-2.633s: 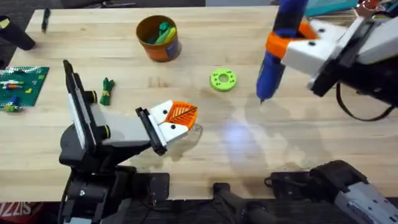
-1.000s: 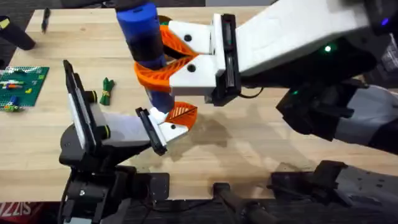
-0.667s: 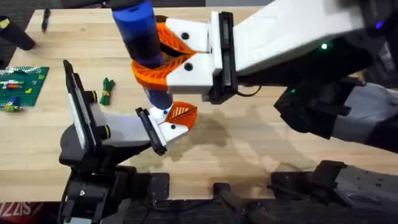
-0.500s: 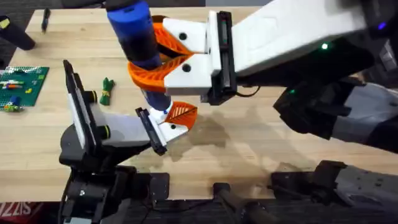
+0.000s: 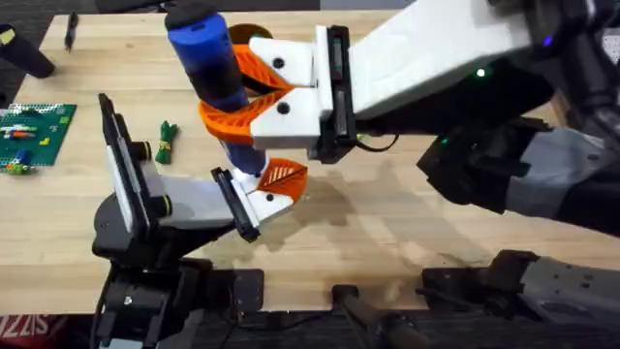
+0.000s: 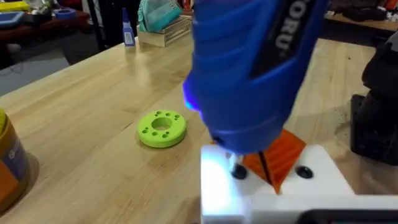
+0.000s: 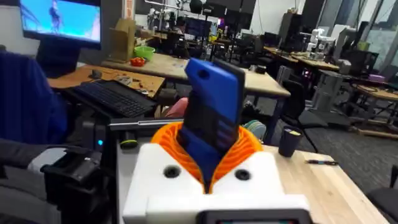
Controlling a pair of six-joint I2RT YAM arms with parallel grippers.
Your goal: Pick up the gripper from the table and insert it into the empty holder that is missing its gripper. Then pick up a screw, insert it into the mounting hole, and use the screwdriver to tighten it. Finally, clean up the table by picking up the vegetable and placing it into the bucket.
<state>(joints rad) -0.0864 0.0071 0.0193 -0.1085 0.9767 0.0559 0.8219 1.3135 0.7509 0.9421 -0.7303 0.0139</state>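
Holding screwdriver (image 5: 218, 87) upright, right tool (image 5: 254, 97), bare table (image 5: 407, 233) alongside

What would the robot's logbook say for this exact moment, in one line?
step: tighten screw | right gripper: holds screwdriver | bit: on holder | vegetable: on table

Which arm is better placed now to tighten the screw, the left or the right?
The right. Its gripper holds the screwdriver upright, with the bit down at the white holder next to the orange gripper. The left gripper is held above the table and carries that holder, so it should probably only keep steady.
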